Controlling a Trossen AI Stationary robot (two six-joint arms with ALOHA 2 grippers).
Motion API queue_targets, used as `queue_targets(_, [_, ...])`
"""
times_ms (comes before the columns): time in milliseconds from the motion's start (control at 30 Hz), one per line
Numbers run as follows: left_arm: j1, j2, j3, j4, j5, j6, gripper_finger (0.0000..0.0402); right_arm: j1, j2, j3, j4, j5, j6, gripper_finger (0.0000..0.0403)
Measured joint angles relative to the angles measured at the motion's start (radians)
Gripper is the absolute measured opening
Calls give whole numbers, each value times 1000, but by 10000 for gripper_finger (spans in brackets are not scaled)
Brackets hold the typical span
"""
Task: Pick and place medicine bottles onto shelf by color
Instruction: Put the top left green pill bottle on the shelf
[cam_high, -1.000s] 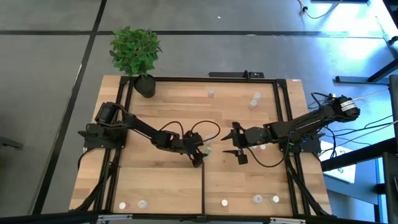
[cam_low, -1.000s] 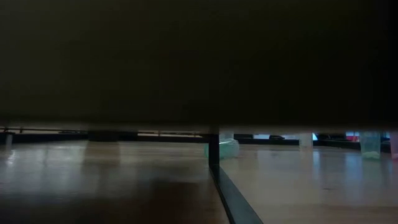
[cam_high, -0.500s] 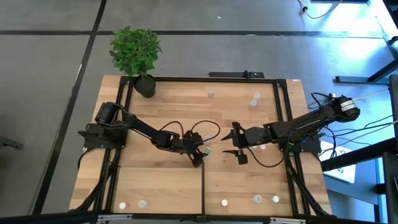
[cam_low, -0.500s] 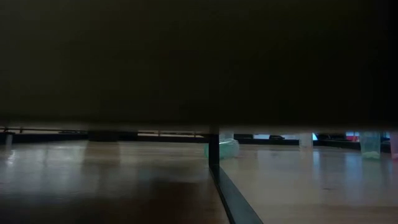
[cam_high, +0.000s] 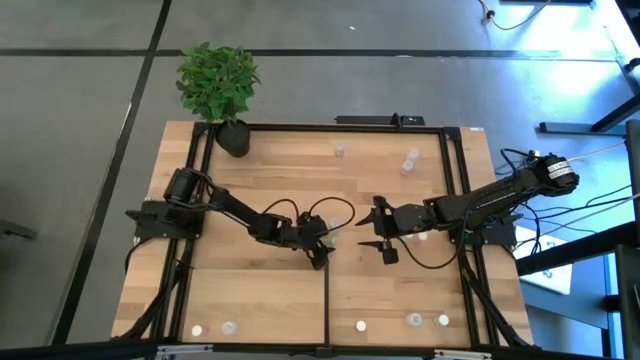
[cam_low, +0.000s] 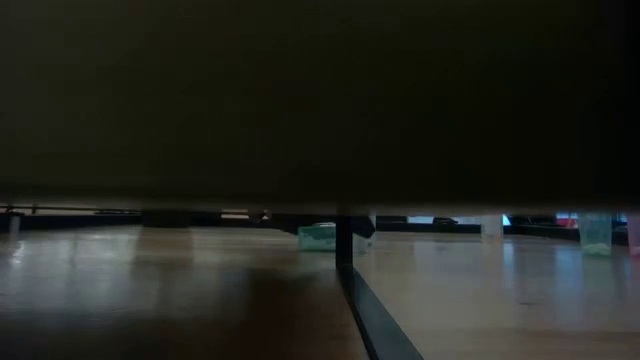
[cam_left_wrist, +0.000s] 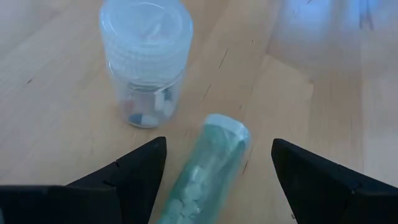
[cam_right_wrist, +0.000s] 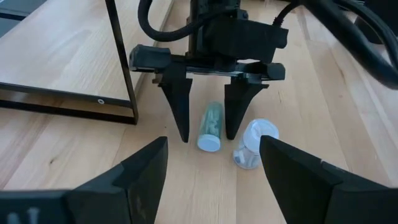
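A green-tinted medicine bottle (cam_left_wrist: 208, 168) lies on its side on the shelf (cam_high: 270, 170), near its middle. A clear bottle with a clear lid (cam_left_wrist: 146, 62) stands upright right beside it. My left gripper (cam_high: 321, 249) is open and low over the wood. Its two fingers stand on either side of the lying green bottle (cam_right_wrist: 212, 121), with a gap showing on each side. My right gripper (cam_high: 383, 236) is open and empty, a short way to the right, facing the left gripper.
Several more small bottles stand along the shelf's near edge (cam_high: 414, 320) and two stand at the far right (cam_high: 409, 160). The black divider bar (cam_high: 328, 300) runs from the middle to the near rail. A black plant pot (cam_high: 235, 138) stands at the far left corner.
My left gripper has come down around the lying green bottle, so its dark fingers now show in the low view. My right gripper has kept still.
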Motion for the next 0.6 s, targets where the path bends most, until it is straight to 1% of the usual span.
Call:
queue_targets(67, [0, 0, 0, -1, -2, 6, 289, 0, 0, 0, 1, 0, 0, 257])
queue_targets(233, [-5, 2, 0, -8, -8, 122, 289, 0, 0, 0, 3, 0, 0, 257])
queue_targets(600, [-9, 1, 1, -4, -12, 303, 289, 0, 0, 0, 4, 0, 28, 257])
